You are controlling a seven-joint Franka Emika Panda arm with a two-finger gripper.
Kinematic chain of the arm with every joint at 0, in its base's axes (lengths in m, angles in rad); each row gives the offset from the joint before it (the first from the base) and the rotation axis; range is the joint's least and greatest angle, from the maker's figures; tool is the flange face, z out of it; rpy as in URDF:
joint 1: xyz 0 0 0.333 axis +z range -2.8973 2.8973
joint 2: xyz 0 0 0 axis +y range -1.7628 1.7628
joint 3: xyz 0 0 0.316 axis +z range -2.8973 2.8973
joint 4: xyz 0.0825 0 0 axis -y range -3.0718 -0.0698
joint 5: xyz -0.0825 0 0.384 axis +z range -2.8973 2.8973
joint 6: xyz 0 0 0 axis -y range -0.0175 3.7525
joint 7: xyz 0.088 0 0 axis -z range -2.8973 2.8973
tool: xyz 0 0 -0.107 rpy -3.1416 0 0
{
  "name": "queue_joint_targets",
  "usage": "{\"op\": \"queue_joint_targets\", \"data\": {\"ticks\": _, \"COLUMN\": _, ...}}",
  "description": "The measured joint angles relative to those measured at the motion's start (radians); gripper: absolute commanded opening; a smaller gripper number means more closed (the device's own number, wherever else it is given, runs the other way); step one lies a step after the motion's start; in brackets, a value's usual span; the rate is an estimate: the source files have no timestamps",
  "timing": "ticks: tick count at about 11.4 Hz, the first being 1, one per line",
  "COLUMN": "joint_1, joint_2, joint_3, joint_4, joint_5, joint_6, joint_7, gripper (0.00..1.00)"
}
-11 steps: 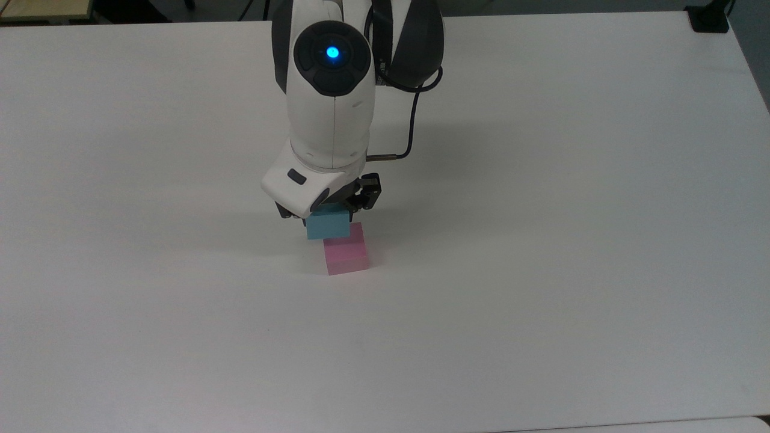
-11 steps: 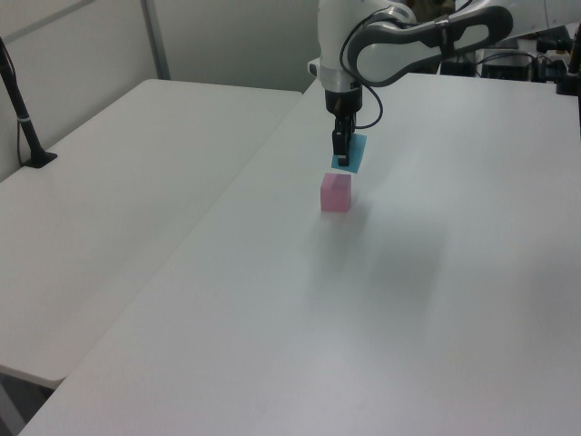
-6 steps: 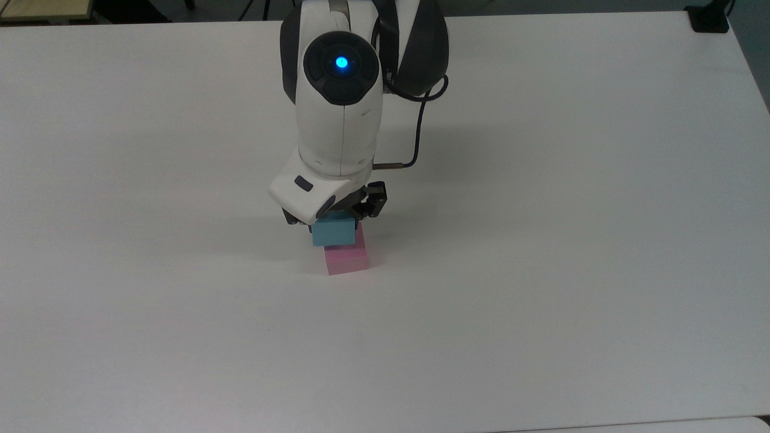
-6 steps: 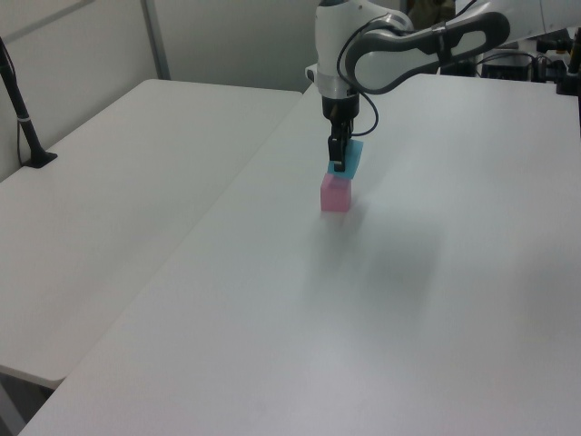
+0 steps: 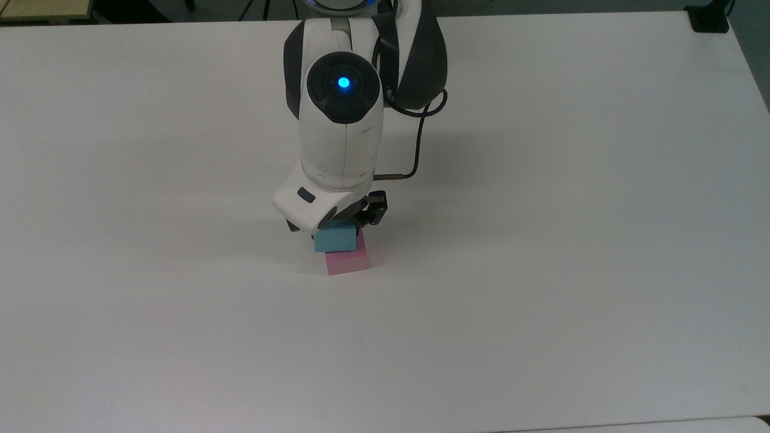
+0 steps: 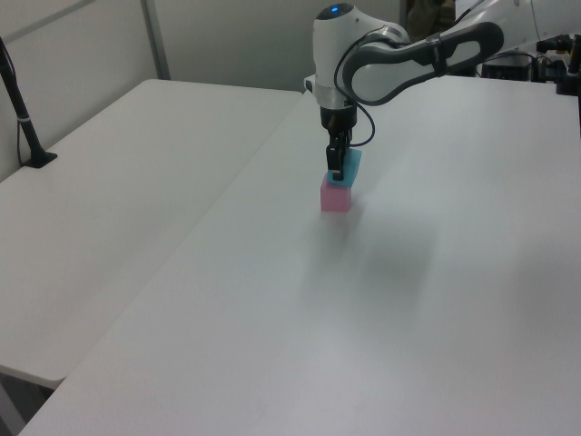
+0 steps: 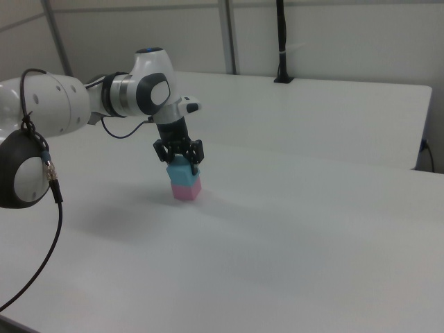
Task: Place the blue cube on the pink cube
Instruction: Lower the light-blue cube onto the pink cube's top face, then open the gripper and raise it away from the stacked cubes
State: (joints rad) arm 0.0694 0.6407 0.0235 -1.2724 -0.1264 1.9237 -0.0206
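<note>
The pink cube [image 5: 348, 261] [image 6: 335, 197] [image 7: 186, 189] stands on the white table [image 5: 541, 240]. The blue cube [image 5: 335, 239] [image 6: 348, 167] [image 7: 182, 171] rests on or just above its top, a little skewed toward the top view's left. My gripper [image 5: 337, 225] [image 6: 337, 163] [image 7: 180, 159] reaches straight down from the white arm and is shut on the blue cube, its black fingers [image 7: 195, 154] pressed on two opposite sides. The wrist hides most of the blue cube's top in the top view.
A second white table [image 6: 127, 182] adjoins on the left view's left, with a black post [image 6: 23, 118] clamped to it. The same black post [image 7: 281, 41] stands at the far edge in the right view. The arm's cable [image 5: 415, 150] hangs beside the wrist.
The gripper has carried the blue cube down and toward the pink cube, from hovering behind and above it to sitting over its top. The pink cube has stayed put.
</note>
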Motion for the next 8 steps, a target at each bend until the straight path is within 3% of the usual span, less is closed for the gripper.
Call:
{"op": "queue_joint_targets", "data": {"ticks": 6, "joint_1": 0.000, "joint_2": -0.013, "joint_3": 0.000, "joint_4": 0.004, "joint_5": 0.000, "joint_6": 0.000, "joint_7": 0.012, "gripper": 1.00}}
{"op": "queue_joint_targets", "data": {"ticks": 8, "joint_1": -0.003, "joint_2": -0.098, "joint_3": -0.002, "joint_4": -0.029, "joint_5": -0.002, "joint_6": -0.008, "joint_7": 0.018, "gripper": 1.00}}
